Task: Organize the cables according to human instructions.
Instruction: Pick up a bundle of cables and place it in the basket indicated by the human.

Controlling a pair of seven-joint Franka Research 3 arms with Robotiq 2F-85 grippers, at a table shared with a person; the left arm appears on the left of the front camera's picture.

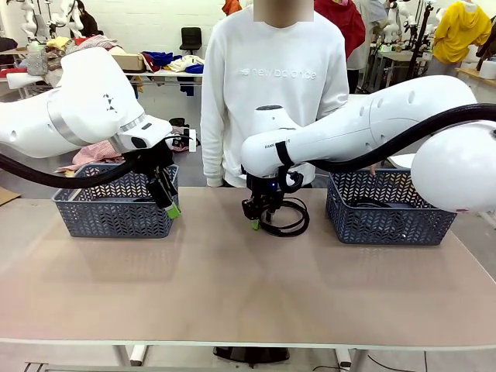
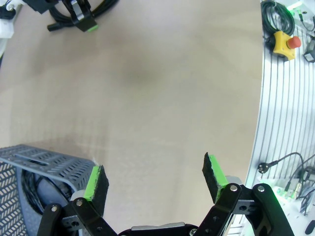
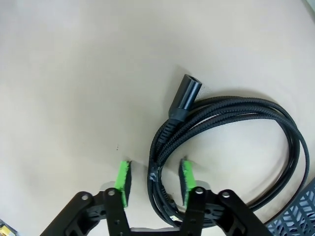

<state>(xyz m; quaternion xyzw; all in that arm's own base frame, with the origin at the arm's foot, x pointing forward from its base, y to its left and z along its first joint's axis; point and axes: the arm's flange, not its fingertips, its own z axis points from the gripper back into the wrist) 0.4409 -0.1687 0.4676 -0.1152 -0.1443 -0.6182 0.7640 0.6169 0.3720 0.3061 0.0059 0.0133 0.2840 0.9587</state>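
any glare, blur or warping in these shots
Front view: even indoor light, soft shadows under the baskets. Left wrist view: wide-angle bend along the table edge. Right wrist view: sharp on the coiled cable, slight bright wash on the tabletop.

Pretty busy workshop back there: white wall (image 1: 155,23), black office chair (image 1: 191,37), a cluttered far bench heaped with colourful clothes (image 1: 159,60). Smooth beige surface (image 1: 232,279) up front, evenly lit.
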